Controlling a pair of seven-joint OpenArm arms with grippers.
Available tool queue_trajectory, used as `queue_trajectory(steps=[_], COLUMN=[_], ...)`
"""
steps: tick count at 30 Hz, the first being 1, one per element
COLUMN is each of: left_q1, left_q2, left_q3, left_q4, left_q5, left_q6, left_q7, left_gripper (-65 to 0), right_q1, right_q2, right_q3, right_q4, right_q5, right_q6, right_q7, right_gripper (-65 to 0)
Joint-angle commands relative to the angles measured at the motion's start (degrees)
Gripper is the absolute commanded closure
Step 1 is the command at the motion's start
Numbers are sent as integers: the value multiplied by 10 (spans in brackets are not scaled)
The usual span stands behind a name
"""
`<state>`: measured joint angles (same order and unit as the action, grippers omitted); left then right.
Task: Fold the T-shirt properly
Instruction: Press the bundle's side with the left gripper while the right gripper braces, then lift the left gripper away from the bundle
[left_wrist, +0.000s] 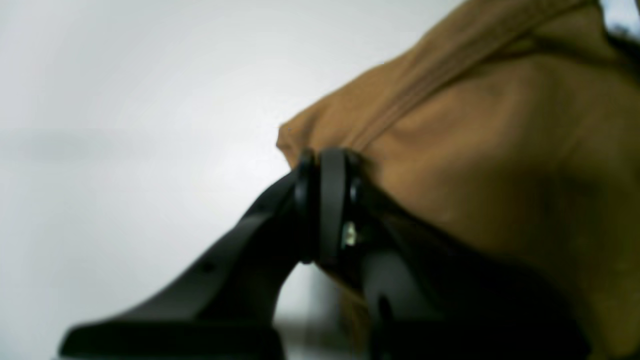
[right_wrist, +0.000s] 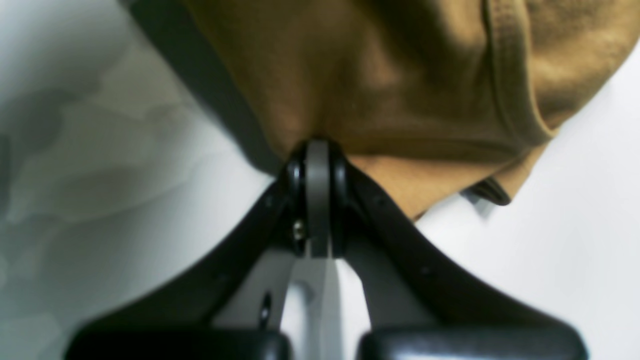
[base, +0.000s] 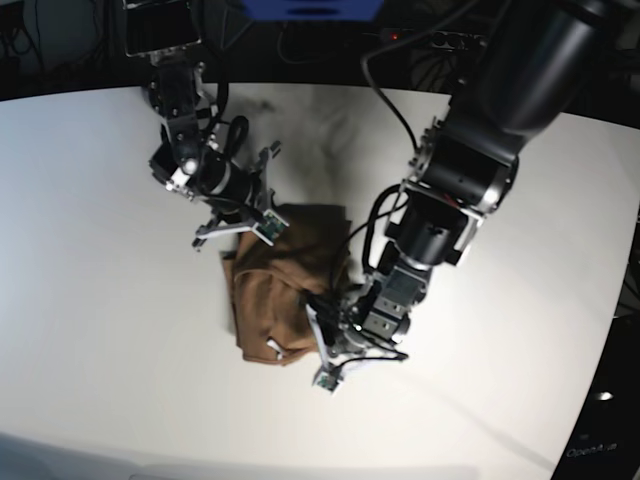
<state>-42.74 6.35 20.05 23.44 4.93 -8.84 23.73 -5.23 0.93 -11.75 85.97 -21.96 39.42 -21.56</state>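
Item one, the T-shirt (base: 275, 300): you are looking at plain tan-brown cotton knit, matte and soft, bunching into a rumpled heap on the white table (base: 90, 250). It is lying between your two pincers, with a small white tag (base: 273, 347) showing near its lower edge.

Item two, the left gripper (left_wrist: 325, 165): its black, curved, smooth plastic fingers are pressing together, clenching a fold of the cloth. Beyond and to the right of the tips a ribbed, double-stitched seam is running diagonally up across the fabric; the view is blurred.

Item three, the right gripper (right_wrist: 317, 150): its fingers are meeting at rounded tips, pinching the cloth where it is puckering into creases just above them. To the right of the tips a stitched hem is curving down to a loose corner, which is hanging over the glossy white tabletop.

In the base view both pincers are gripping opposite ends of the heap.
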Motion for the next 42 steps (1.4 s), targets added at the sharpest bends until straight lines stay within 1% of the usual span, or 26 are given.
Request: queue_trajectory(steps=[1, 3, 7, 10, 15, 18, 20, 21, 23, 26, 28, 30, 31, 33, 34, 37, 38, 40, 42], left_q1=[-24, -24, -22, -21, -26, -27, -30, -31, -30, -10, 12, 54, 81, 138, 165, 212, 227, 255, 283], left_q2=[3, 1, -14, -15, -15, -15, -15, -17, -39, -54, -60, -75, -79, -82, -92, -109, -111, -120, -135], left_q3=[0, 0, -1, -1, -3, -11, -50, -81, -139, -185, -190, -188, -188, -188, -188, -187, -187, -191, -192], left_q4=[7, 3, 3, 0, -44, -41, -21, -3, 41, 113, 181, 270, 316, 418, 461, 542, 560, 588, 610], left_q5=[0, 0, 0, 0, -4, -9, -29, -40, -58, -66, -68, -70, -70, -68, -69, -70, -70, -70, -67], left_q6=[2, 2, 2, 3, 4, 4, 4, 4, 3, -3, -3, -4, -4, -4, -4, -5, -9, -32, -57], left_q7=[-17, -39, -71, -109, -172, -174, -172, -166, -131, -70, -16, 51, 75, 111, 124, 156, 169, 197, 221], left_gripper=[-22, -22, -22, -22, -22, -22, -22, -22, -22, -22, -22, -22, -22, -22, -22, -22, -22, -22, -22], right_q1=[1, 1, -2, -4, -5, -2, 0, 1, 2, 11, 13, 11, 7, 1, 1, 1, 1, -5, -12], right_q2=[3, 3, 3, 3, 10, 14, 25, 28, 31, 43, 45, 49, 54, 58, 61, 61, 61, 60, 47], right_q3=[0, 0, 0, 0, 1, 0, -3, -3, -2, -2, -1, 0, 0, -2, -2, -3, -3, -2, -1], right_q4=[1, 1, 1, 1, 1, 1, 4, 4, 5, 5, 15, 41, 56, 81, 92, 108, 114, 130, 146], right_q5=[-15, -15, -15, -15, -15, -15, -15, -15, -15, -15, -15, -16, -16, -16, -16, -19, -25, -45, -69], right_q6=[6, 6, 6, 6, 6, 6, 6, 6, 6, 6, 6, 6, 6, 6, 6, 6, 6, 6, 6], right_q7=[-24, -24, -24, -24, -24, -26, -27, -27, -27, -28, -28, -29, -31, -49, -56, -65, -65, -68, -69], right_gripper=[-3, -3, -3, -3, -3, -3, -3, -3, -3, -3, -3, -3, -3, -4, -4, -4, -4, -4, -3])
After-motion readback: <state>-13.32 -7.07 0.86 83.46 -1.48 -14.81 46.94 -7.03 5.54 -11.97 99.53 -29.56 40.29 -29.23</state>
